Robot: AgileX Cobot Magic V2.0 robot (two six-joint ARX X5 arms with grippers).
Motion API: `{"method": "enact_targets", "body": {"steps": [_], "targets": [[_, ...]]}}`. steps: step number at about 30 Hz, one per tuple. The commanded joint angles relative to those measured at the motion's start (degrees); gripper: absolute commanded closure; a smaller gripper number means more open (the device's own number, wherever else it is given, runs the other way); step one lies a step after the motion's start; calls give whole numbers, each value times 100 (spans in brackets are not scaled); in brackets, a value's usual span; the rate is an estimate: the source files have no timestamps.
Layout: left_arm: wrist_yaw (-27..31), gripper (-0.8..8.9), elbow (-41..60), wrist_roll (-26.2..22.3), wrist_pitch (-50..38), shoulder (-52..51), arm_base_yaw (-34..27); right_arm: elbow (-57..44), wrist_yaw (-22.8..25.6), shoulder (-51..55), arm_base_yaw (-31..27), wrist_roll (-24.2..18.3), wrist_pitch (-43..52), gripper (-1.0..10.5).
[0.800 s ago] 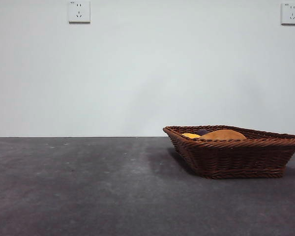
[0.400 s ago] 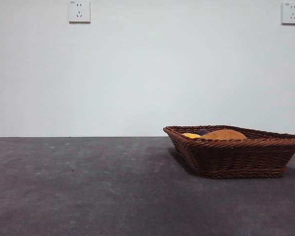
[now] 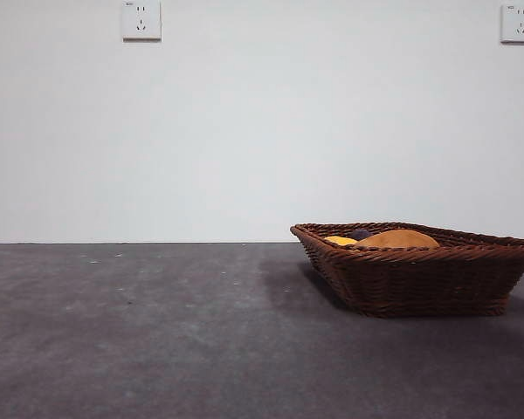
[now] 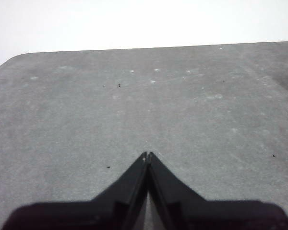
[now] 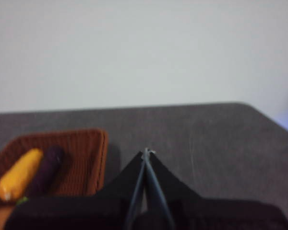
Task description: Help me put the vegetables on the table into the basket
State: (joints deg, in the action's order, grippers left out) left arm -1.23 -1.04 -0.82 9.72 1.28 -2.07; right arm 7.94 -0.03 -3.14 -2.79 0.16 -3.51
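The brown wicker basket stands on the dark grey table at the right. Inside it lie the tan potato, the yellow-orange piece and the dark purple eggplant, only their tops showing over the rim. The right wrist view shows the basket with the yellow-orange piece and the eggplant side by side. My right gripper is shut and empty, held beside the basket and apart from it. My left gripper is shut and empty over bare table. Neither arm shows in the front view.
Two white wall sockets sit high on the pale back wall. The table's rounded far corner shows in the left wrist view. The table's far edge shows in the right wrist view.
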Motion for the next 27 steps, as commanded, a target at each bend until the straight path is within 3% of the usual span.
{"method": "enact_targets", "body": {"steps": [1, 6, 13, 27], "targets": [[-28, 817, 57, 24, -26, -2, 13, -343, -20, 291, -74, -13, 101, 946], [-28, 817, 57, 24, -26, 0, 13, -719, -11, 269, -136, -17, 96, 946], [-28, 817, 57, 24, -22, 61, 13, -713, 74, 269, -136, -343, -732, 946], [-28, 817, 57, 24, -20, 61, 13, -713, 96, 269, -136, -337, -699, 946]]}}
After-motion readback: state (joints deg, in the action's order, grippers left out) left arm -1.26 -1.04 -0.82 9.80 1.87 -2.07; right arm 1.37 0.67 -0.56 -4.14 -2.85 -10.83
